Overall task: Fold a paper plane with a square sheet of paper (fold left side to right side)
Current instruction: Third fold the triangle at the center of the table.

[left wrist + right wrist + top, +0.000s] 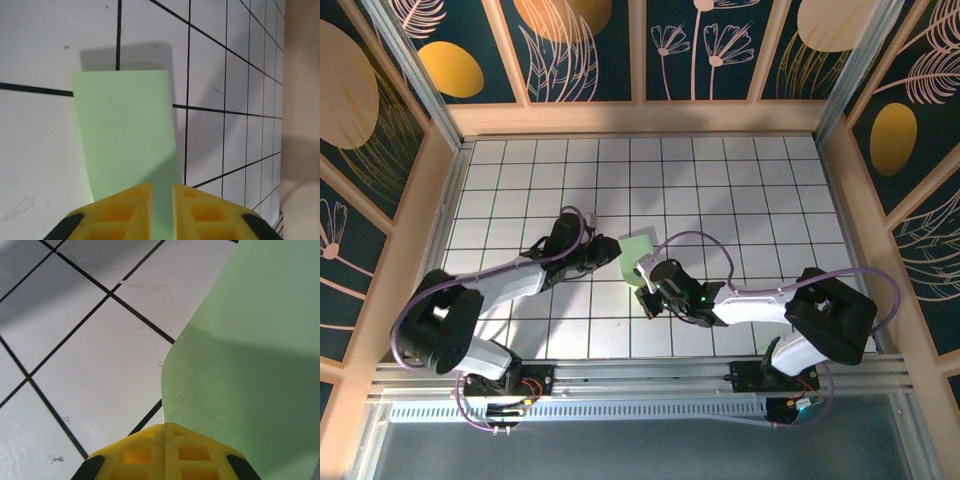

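The square sheet of paper (638, 250) is pale green and lies near the middle of the grid table, between my two grippers. My left gripper (607, 252) is at its left side. In the left wrist view the yellow fingers (131, 202) stand a narrow gap apart, and the paper (125, 130) runs on from that gap over the tiles. My right gripper (651, 277) is at the sheet's near edge. In the right wrist view that gripper (165, 426) is shut on the sheet (250, 365), which curves up and to the right from the closed fingertips.
The white grid table (740, 190) is walled by wooden rails (640, 117) at the back and on both sides. Purple cables (705, 238) arch over the right arm. Both arm bases sit on the metal rail (640, 378) at the near edge.
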You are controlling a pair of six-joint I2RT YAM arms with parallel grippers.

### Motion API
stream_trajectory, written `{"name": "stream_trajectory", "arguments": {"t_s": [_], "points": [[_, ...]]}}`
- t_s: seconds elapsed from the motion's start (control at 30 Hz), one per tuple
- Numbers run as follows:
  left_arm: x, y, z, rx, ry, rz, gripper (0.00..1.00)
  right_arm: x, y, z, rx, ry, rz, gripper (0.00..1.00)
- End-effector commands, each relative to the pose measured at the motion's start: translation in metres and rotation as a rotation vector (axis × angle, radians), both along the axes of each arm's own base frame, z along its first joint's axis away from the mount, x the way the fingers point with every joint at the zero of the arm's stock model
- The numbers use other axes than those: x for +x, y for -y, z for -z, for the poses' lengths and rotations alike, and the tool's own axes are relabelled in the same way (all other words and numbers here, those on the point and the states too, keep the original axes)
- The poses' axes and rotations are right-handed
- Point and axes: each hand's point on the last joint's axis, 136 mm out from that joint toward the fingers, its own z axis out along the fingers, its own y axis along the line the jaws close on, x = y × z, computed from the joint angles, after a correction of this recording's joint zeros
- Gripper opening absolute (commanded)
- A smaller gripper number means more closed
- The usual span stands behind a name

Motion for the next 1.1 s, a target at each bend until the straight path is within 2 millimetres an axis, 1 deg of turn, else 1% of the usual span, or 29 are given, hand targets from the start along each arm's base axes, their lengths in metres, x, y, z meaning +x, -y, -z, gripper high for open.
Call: {"name": "stream_trajectory", "arguments": {"t_s": [0.0, 0.13, 0.17, 0.2, 0.23, 0.37, 0.5, 0.63, 0.77, 0.9, 1.07], "points": [[0.002, 0.015, 0.010, 0.020, -0.009, 0.111, 0.14, -0.014, -0.008, -0.001, 0.077, -0.106, -0.040, 0.00], [0.006, 0.025, 0.029, 0.037, -0.048, 0.158, 0.08, -0.015, -0.010, -0.003, 0.115, -0.140, -0.043, 0.00], [0.007, 0.026, 0.030, 0.042, -0.048, 0.165, 0.06, -0.015, -0.010, -0.003, 0.120, -0.146, -0.042, 0.00], [0.007, 0.027, 0.040, 0.059, -0.067, 0.174, 0.05, -0.015, -0.010, -0.003, 0.125, -0.151, -0.042, 0.00], [0.008, 0.028, 0.045, 0.073, -0.075, 0.181, 0.03, -0.016, -0.010, -0.002, 0.126, -0.159, -0.044, 0.00], [0.009, 0.032, 0.057, 0.104, -0.095, 0.200, 0.03, -0.015, -0.009, 0.000, 0.137, -0.186, -0.042, 0.00], [0.006, 0.034, 0.070, 0.121, -0.120, 0.218, 0.01, -0.013, -0.009, -0.002, 0.163, -0.217, -0.042, 0.00], [0.002, 0.029, 0.085, 0.171, -0.147, 0.219, 0.00, -0.013, -0.006, 0.002, 0.167, -0.256, -0.037, 0.00], [-0.001, 0.025, 0.094, 0.207, -0.160, 0.218, 0.00, -0.007, -0.001, 0.004, 0.165, -0.275, -0.004, 0.00], [-0.005, 0.022, 0.103, 0.232, -0.178, 0.218, 0.00, 0.003, 0.008, 0.012, 0.130, -0.287, 0.051, 0.00], [-0.006, 0.020, 0.106, 0.252, -0.183, 0.214, 0.00, 0.013, 0.019, 0.016, 0.107, -0.294, 0.109, 0.00]]}}
